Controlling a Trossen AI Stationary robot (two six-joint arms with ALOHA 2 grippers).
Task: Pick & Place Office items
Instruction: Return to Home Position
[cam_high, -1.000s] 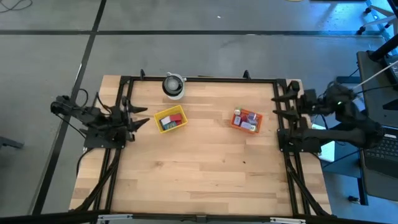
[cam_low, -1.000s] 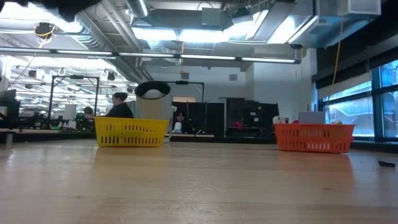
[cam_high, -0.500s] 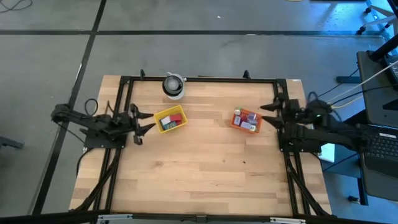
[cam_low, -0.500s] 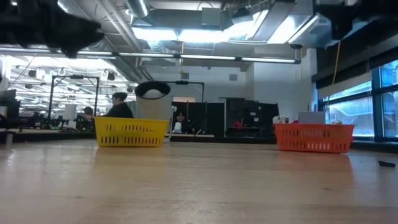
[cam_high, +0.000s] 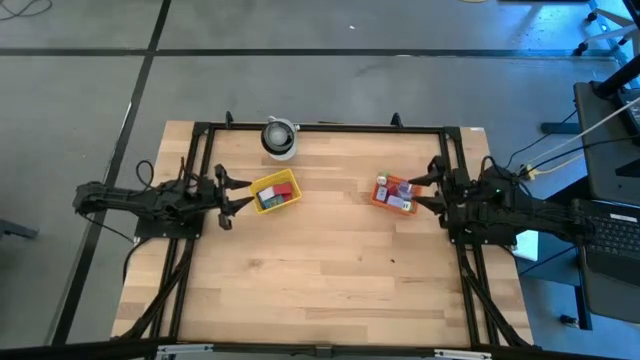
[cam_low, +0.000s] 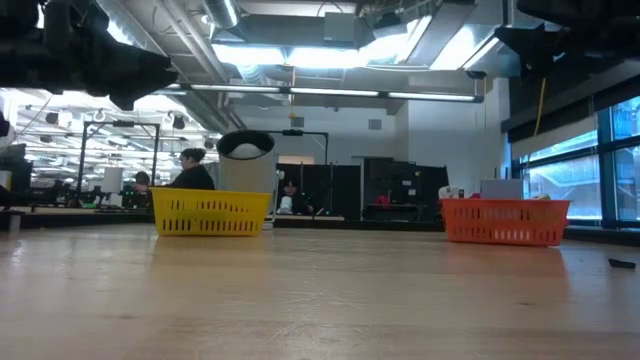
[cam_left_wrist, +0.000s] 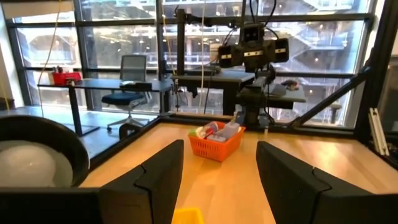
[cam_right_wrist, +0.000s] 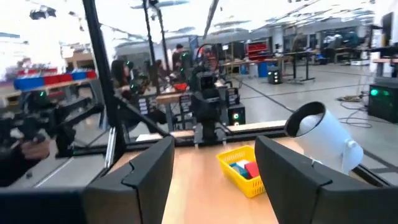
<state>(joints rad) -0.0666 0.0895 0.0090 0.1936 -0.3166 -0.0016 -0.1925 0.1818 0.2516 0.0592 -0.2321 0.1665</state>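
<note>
Yellow basket and orange basket on wooden table

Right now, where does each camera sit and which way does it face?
High view: overhead, straight down on the table; both arms, left pincer and right pincer open.
Low view: table-top height, level toward yellow basket and orange basket; arms dark at top.
Left wrist view: left wrist, facing orange basket and right arm; own fingers.
Right wrist view: right wrist, facing yellow basket and left arm; own fingers.
Shared: high and low both show both baskets.

Tabletop open before yellow basket, orange basket
</note>
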